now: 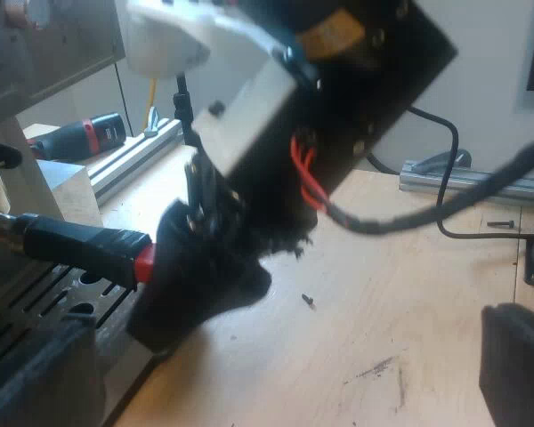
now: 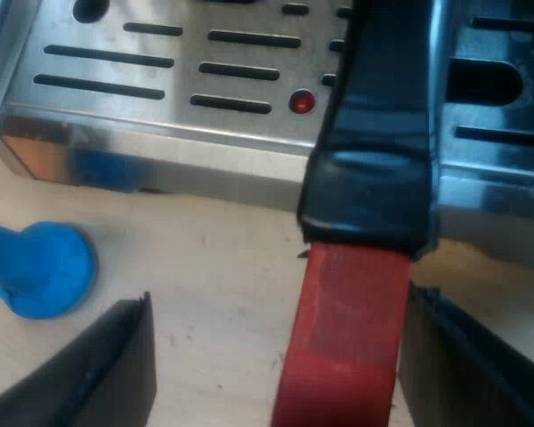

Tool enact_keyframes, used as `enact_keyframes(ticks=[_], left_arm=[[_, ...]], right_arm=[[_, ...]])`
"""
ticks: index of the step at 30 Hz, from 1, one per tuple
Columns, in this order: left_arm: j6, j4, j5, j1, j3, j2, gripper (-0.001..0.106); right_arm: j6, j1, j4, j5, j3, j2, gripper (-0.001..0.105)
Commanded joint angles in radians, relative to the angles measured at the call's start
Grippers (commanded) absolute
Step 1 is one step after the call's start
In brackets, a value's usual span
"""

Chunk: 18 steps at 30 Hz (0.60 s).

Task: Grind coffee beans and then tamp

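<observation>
My right gripper has its fingers apart, straddling the red end of the holder handle at the espresso machine front. It looks stiff and probably heavyish, so I'd squeeze the handle squarely.

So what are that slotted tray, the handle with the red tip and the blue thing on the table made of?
Slotted tray: looks like brushed steel; its front edge reflects the blue. Handle: glossy black, probably plastic or rubber, with a duller red end, material unclear. Blue tamper: smooth and even in colour, likely plastic.
</observation>
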Motion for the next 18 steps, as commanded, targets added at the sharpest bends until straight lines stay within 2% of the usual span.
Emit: enact_keyframes(ticks=[1,7,11,16,18], left_arm=[[0.006,-0.010,-0.006,-0.005,-0.005,-0.006,0.087],[0.006,-0.010,-0.006,-0.005,-0.005,-0.006,0.087],[0.006,-0.010,-0.006,-0.005,-0.005,-0.006,0.087],[0.006,-0.010,-0.006,-0.005,-0.005,-0.006,0.087],[0.006,-0.010,-0.006,-0.005,-0.005,-0.006,0.087]], right_arm=[[-0.018,-0.006,-0.061,-0.006,0.036,-0.002,0.060],[-0.025,-0.010,-0.178,0.048,0.112,-0.002,0.060],[-0.083,-0.010,-0.227,0.090,0.146,-0.002,0.060],[-0.099,-0.010,-0.273,0.104,0.153,-0.002,0.060],[-0.156,-0.010,-0.303,0.116,0.153,-0.002,0.060]])
